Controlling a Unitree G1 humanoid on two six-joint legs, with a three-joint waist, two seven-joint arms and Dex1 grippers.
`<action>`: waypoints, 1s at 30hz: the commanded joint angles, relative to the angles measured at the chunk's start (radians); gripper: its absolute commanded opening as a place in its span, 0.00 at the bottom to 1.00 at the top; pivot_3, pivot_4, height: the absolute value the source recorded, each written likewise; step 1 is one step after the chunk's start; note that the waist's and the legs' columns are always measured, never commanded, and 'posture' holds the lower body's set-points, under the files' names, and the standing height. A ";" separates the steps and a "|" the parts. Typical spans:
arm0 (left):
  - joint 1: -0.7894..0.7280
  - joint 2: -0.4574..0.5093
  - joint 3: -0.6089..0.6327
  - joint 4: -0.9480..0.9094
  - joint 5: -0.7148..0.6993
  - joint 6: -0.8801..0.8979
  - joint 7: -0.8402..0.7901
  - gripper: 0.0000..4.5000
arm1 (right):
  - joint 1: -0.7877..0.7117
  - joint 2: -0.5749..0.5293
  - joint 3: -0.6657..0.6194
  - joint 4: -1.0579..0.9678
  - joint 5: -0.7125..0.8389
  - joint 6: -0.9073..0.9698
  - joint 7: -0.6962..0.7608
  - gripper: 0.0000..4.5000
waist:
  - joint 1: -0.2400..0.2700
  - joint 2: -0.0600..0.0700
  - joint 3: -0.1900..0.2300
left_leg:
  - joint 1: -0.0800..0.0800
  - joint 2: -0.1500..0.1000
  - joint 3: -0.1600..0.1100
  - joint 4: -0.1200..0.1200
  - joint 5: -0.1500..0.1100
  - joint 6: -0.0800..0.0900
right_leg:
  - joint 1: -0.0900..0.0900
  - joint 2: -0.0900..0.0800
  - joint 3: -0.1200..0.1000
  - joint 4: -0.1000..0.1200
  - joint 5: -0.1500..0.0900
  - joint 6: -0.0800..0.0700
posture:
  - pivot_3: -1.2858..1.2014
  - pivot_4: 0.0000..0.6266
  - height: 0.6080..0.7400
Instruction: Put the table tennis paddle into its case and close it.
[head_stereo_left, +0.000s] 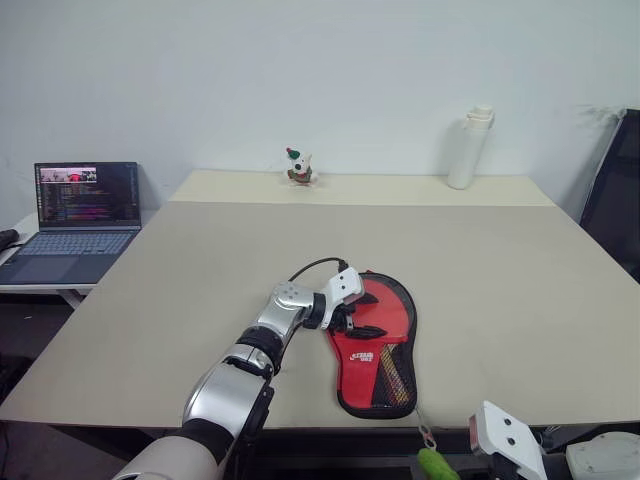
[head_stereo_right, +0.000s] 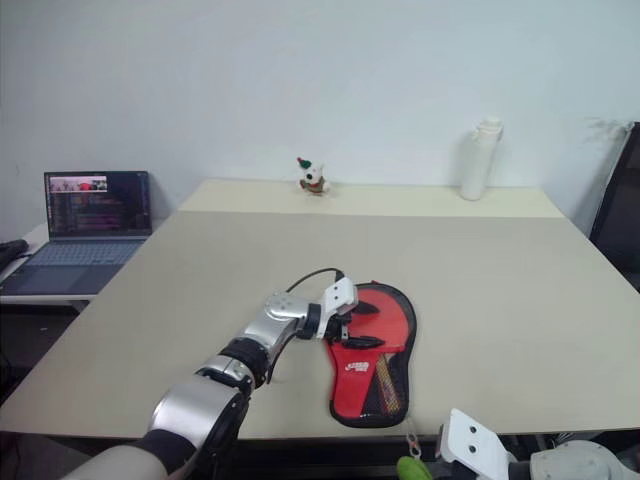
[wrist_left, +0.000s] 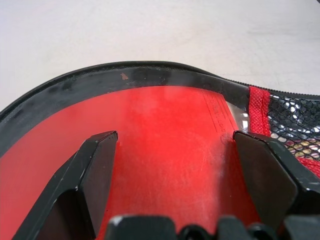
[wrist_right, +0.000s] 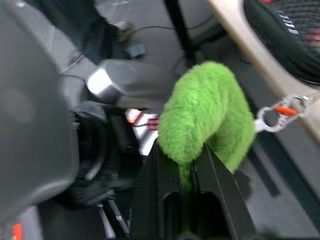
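Note:
The case (head_stereo_left: 378, 345) lies flat near the table's front edge, red face with white logo up, narrow end toward me. The table tennis paddle is inside it; its striped handle (head_stereo_left: 397, 378) shows through the black mesh, and smooth red (wrist_left: 170, 130) lies under my left fingers. My left gripper (head_stereo_left: 353, 320) is open over the round part of the case, fingers (wrist_left: 97, 165) spread on the red face, just inside the black zip edge (wrist_left: 125, 75). My right gripper (wrist_right: 182, 150) is below the table's front edge, shut on the fuzzy green tag (wrist_right: 205, 112), which a silver clasp (wrist_right: 280, 112) links to the case.
A laptop (head_stereo_left: 75, 215) stands open on a side desk at the left. A white bottle (head_stereo_left: 470, 148) and a small figurine (head_stereo_left: 298, 167) stand at the table's far edge (head_stereo_left: 360, 178). A black chair (head_stereo_left: 615, 190) is at the right.

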 joint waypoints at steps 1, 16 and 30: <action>0.033 0.009 -0.035 0.039 0.054 0.021 0.007 0.90 | -0.001 -0.035 0.045 -0.044 0.098 -0.043 -0.018 0.01 | 0.001 0.000 0.000 | 0.000 0.000 0.000 0.000 0.000 0.000 | 0.000 0.000 0.000 0.000 0.000 0.000 | 0.52 0.24 1.00; 0.022 0.004 0.001 0.015 0.018 0.027 0.023 0.90 | -0.256 -0.021 -0.099 0.084 0.297 0.056 -0.111 0.55 | 0.000 0.000 -0.001 | 0.001 0.000 0.000 0.000 0.000 0.000 | 0.001 0.000 0.000 0.000 0.000 0.000 | 0.52 0.24 1.00; 0.277 0.244 0.184 -0.818 -0.294 0.416 -0.083 0.90 | -0.687 0.192 0.064 0.723 -0.134 -0.350 0.038 0.55 | -0.019 0.002 0.008 | -0.006 0.002 0.001 -0.002 0.000 0.000 | -0.008 0.001 0.003 0.001 0.000 -0.001 | 0.52 0.24 1.00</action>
